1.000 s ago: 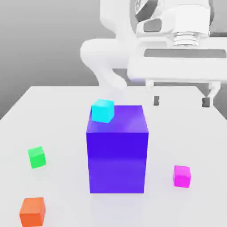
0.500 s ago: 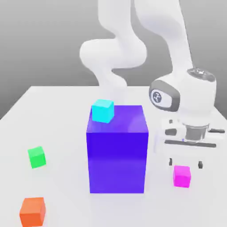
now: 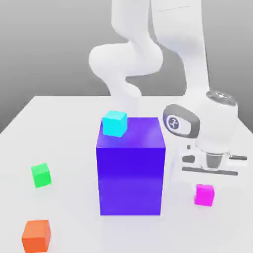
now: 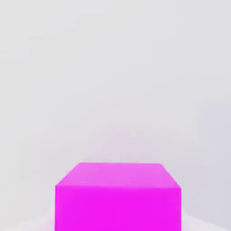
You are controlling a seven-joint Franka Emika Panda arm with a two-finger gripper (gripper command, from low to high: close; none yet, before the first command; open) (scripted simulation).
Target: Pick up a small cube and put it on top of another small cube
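Grey backdrop and a pale tabletop (image 3: 59, 128) frame the white arm, whose wrist housing carries a small round emblem (its mark too small to read). Bent low, the hand points straight down over the small magenta cube (image 3: 204, 194), at the exterior view's right of the big blue-violet block (image 3: 130, 168). Its gripper (image 3: 206, 184) is clenched tight around that cube, with the small green cube (image 3: 41, 175) well apart across the table.
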